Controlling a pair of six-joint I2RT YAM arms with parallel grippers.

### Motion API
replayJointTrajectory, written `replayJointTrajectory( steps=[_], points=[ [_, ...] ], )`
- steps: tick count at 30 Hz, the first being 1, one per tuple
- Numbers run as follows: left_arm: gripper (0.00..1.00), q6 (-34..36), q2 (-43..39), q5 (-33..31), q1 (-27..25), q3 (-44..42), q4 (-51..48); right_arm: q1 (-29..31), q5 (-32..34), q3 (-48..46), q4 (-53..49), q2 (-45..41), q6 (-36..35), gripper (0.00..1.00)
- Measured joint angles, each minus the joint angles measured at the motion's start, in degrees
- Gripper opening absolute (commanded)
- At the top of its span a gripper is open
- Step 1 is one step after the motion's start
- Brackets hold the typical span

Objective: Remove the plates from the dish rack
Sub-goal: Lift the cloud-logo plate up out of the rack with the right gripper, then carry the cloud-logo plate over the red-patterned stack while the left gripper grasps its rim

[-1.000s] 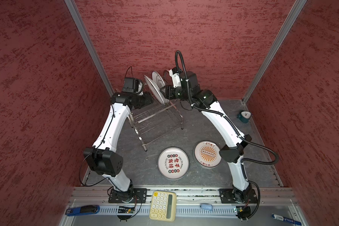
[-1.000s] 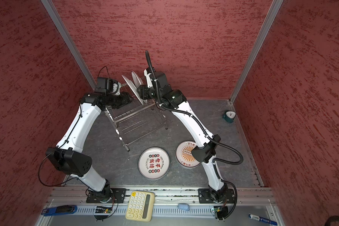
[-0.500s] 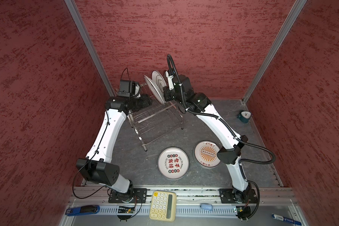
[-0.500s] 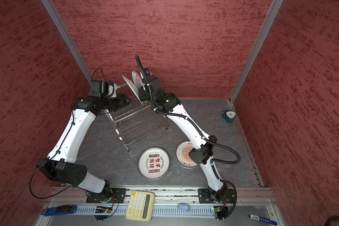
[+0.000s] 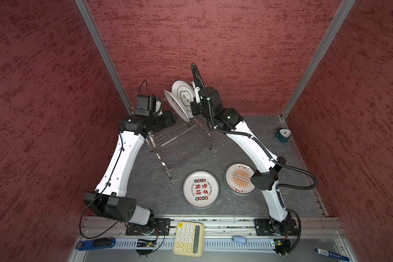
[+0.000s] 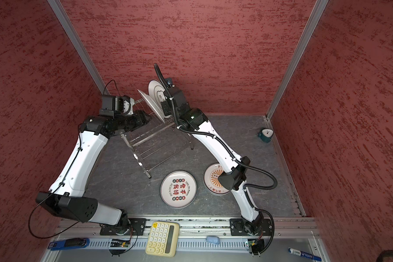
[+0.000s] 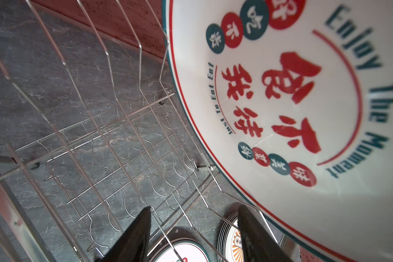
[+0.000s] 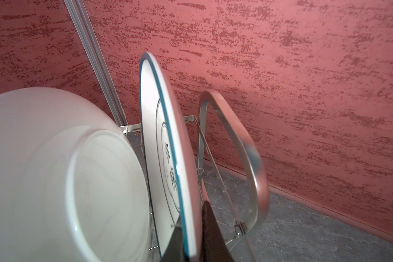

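The dish rack [image 5: 179, 140] [image 6: 154, 140] stands at the back middle with two plates upright in its far end. My right gripper [image 5: 192, 106] [image 8: 192, 236] is shut on the edge of the rearmost, teal-rimmed plate [image 5: 181, 93] [image 8: 159, 136]. In front of it leans a plate with red characters [image 5: 174, 105] [image 7: 293, 102], its white back [image 8: 54, 170] facing the right wrist. My left gripper [image 5: 174, 119] [image 7: 194, 217] hangs open over the rack's wire shelf [image 7: 100, 136], beside that plate, holding nothing. On the table lie a red-character plate [image 5: 200, 189] and an orange sunburst stack [image 5: 239, 179].
The red back wall stands close behind the rack, and the rack's curved side frame [image 8: 247, 147] is just beyond the held plate. A teal clock [image 5: 282, 134] sits at the back right. A yellow calculator [image 5: 188, 238] and a blue pen [image 5: 95, 243] lie on the front rail.
My right gripper closed on the rim of the rearmost plate. The left arm drew back slightly, its gripper staying open over the rack.
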Motion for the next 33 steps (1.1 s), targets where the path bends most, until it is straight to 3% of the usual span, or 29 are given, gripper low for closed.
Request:
replayJointTrajectory(
  steps=[22, 27, 33],
  points=[
    [0.62, 0.04, -6.16, -0.61, 0.07, -1.92, -0.57, 2.38, 11.43, -2.01, 11.34, -4.17, -9.9, 0.0],
    [0.63, 0.04, -10.03, 0.35, -0.11, -3.76, -1.09, 2.43, 12.46, -4.96, 12.24, -11.04, -10.58, 0.0],
    [0.63, -0.04, -13.99, 1.09, -3.21, -6.34, -1.51, 2.43, 13.0, -19.34, 13.53, -25.66, -8.02, 0.0]
  ],
)
